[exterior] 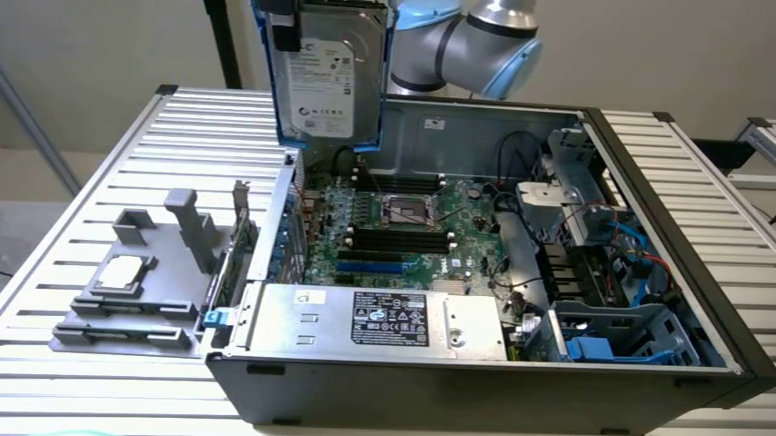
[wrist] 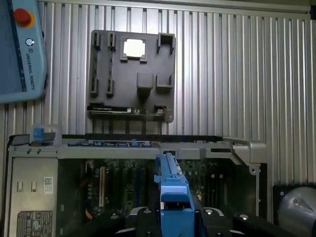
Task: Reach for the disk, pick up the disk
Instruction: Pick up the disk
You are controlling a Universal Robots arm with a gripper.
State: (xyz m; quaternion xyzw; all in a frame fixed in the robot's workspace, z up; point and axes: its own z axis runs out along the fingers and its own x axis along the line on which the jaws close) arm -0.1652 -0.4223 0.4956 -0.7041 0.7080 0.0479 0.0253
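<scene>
gripper clamped on disk, which hangs below it above case. imo firm squeeze, lift straight, mind case wall

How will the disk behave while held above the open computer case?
The disk looks like a metal slab, so it is probably stiff and heavy for its size. The gripper holds it by smooth-looking blue plastic, so it might slip. It hangs upright over the computer case, so a drop would likely damage it.
</scene>
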